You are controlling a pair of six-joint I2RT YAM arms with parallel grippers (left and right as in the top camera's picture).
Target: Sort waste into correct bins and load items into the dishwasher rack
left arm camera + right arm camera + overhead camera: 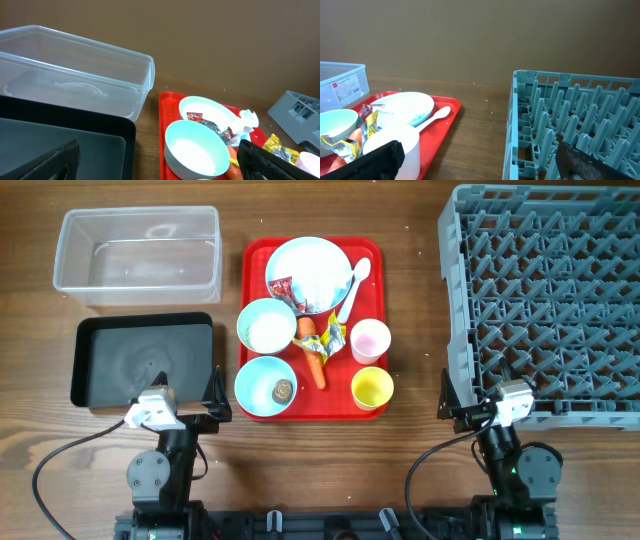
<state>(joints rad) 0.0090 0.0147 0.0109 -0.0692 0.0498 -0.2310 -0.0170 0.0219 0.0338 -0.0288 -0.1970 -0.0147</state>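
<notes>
On the red tray [375, 260] sit a pale-blue plate [320, 265] with tissue and a red-white wrapper [283, 288], a white spoon [354, 284], a bowl of rice [266, 328], a bowl holding a brown lump [283, 390], a carrot [313, 360], a yellow wrapper [333, 337], a pink cup [369, 340] and a yellow cup [372, 388]. The clear tub [135, 255] and black tray [140, 360] lie to the left, the grey rack [545, 300] to the right. My left gripper [217, 395] [157, 150] hangs open between the black tray and the red tray. My right gripper [447, 398] [477, 150] is open beside the rack's near left corner. Both are empty.
Bare wooden table [415, 330] runs between the red tray and the rack. Cables [60, 465] trail over the near table by both arm bases. In the right wrist view the rack wall [512, 125] stands close on the right.
</notes>
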